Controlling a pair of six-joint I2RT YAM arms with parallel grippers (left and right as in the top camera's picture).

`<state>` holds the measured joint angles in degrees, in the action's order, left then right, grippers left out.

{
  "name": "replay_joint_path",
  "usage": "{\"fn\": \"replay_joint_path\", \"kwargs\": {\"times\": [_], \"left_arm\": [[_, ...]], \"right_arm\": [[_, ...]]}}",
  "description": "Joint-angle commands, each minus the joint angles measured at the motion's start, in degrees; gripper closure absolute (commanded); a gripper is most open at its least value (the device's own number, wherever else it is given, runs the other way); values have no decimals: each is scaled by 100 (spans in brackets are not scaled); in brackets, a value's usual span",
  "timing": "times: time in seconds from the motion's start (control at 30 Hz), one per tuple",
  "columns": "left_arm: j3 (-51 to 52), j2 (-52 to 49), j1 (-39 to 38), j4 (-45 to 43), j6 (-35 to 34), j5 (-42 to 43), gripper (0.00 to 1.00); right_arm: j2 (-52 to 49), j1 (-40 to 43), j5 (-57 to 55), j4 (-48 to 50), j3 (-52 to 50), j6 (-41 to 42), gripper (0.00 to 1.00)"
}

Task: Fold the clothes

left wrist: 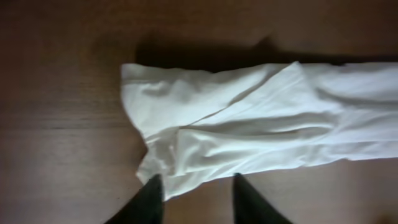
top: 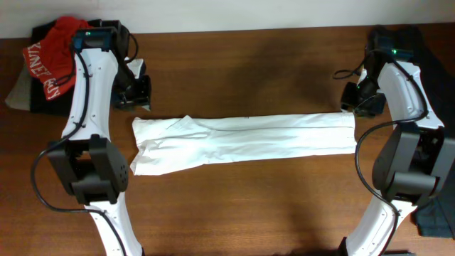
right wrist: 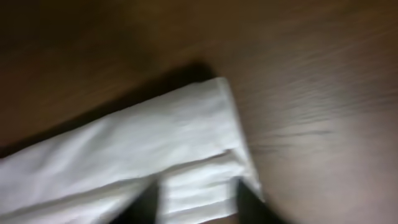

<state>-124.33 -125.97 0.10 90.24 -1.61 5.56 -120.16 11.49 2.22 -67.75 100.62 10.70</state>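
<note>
The clothes are one white T-shirt (top: 245, 140), folded into a long narrow strip that lies across the middle of the table. My left gripper (top: 134, 103) hangs just behind the strip's left end. In the left wrist view its dark fingers (left wrist: 151, 200) stand apart, open, with the rumpled shirt end (left wrist: 249, 121) ahead and only a cloth corner beside one finger. My right gripper (top: 353, 105) hovers at the strip's right end. The right wrist view is blurred: its fingers (right wrist: 247, 202) stand apart, open, over the squared layered shirt end (right wrist: 186, 143), holding nothing.
A red shirt with white lettering (top: 52, 55) lies on dark clothing at the back left corner. More dark fabric (top: 435, 78) sits behind the right arm, and another dark piece (top: 437, 217) at the front right edge. Bare wooden table (top: 242, 206) surrounds the strip.
</note>
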Motion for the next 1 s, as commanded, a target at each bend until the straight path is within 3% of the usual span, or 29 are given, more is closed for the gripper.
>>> {"fn": "replay_joint_path", "kwargs": {"times": [0.0, 0.23, 0.53, 0.97], "left_arm": [[376, -66, -350, -278, -28, 428, 99], [1749, -66, -946, -1071, -35, 612, 99], [3281, -66, -549, -2118, -35, 866, 99], [3504, -50, 407, -2184, -315, 535, 99]], "right_arm": [[74, -48, 1869, -107, -48, -706, 96], [74, -562, 1543, 55, -479, -800, 96], [74, -387, 1325, 1176, -1788, -459, 96], [85, -2, 289, 1392, -1950, 205, 96]]}}
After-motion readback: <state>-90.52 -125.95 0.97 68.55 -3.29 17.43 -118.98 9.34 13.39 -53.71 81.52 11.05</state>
